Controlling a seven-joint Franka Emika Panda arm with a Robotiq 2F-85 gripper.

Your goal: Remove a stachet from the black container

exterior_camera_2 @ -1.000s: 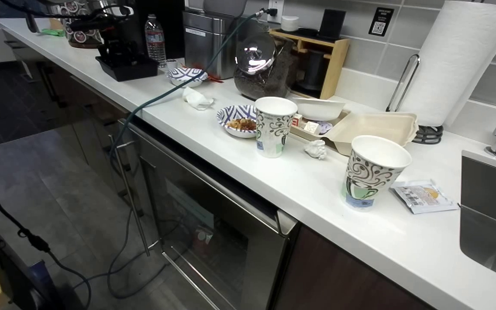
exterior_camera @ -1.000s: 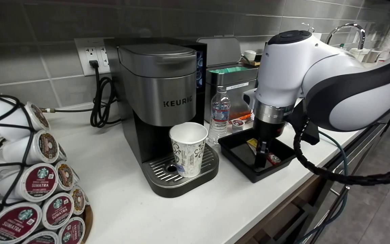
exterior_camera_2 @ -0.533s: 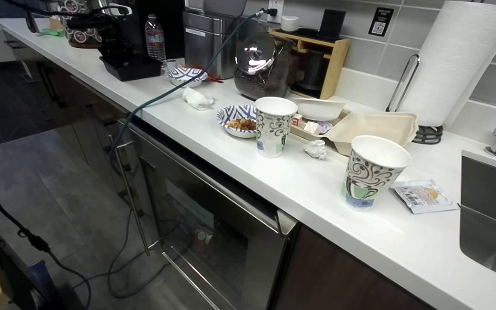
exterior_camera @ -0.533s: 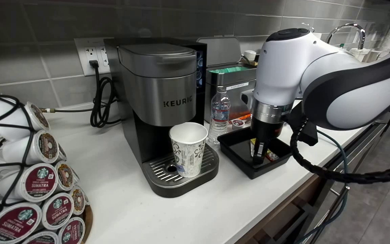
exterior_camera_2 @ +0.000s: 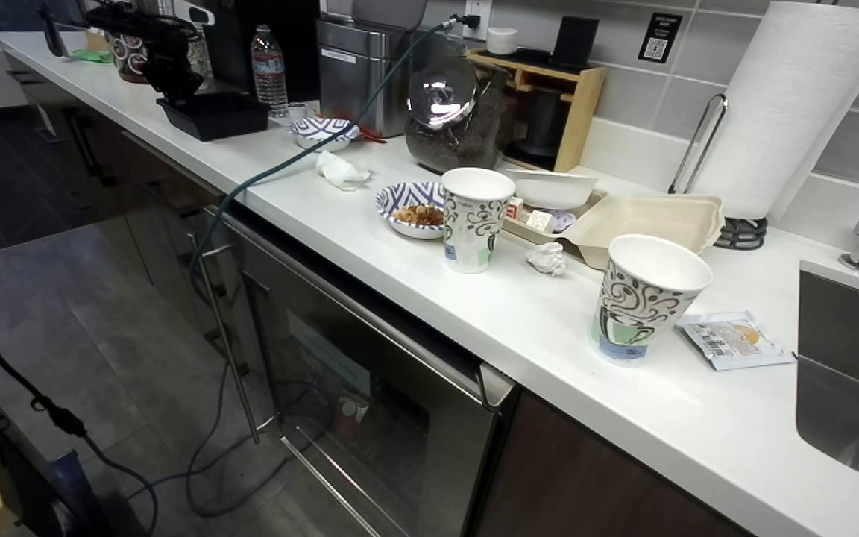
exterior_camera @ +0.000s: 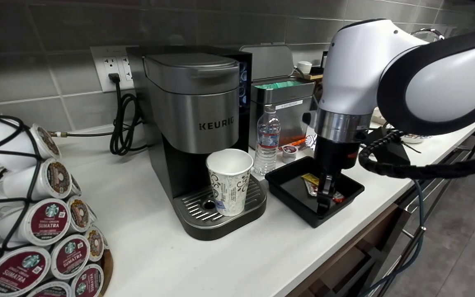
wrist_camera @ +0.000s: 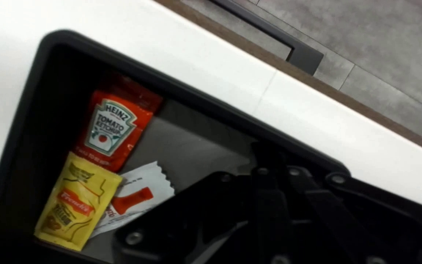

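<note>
In an exterior view, locate pincer (exterior_camera: 324, 202) down at black container (exterior_camera: 292, 188) on bench (exterior_camera: 229, 264); in an exterior view, find black container near water bottle (exterior_camera_2: 269, 74); in wrist view, note ketchup sachet (wrist_camera: 112, 126), mustard sachet (wrist_camera: 77, 203) and white sachet (wrist_camera: 137, 201) inside, and judge pincer pressed together on nothing, removal outstanding.

Above its silver collar (exterior_camera: 342, 127), the arm (exterior_camera: 452, 86) has a rounded white shell (exterior_camera: 353, 70); beside the collar, a broad black band (exterior_camera: 392, 95) and a ribbed black cable (exterior_camera: 439, 171); below it, a black housing (exterior_camera: 332, 154) with a small red mark (exterior_camera: 351, 155) and a black gripper (exterior_camera: 324, 203) with pale round screws (wrist_camera: 134, 237).
</note>
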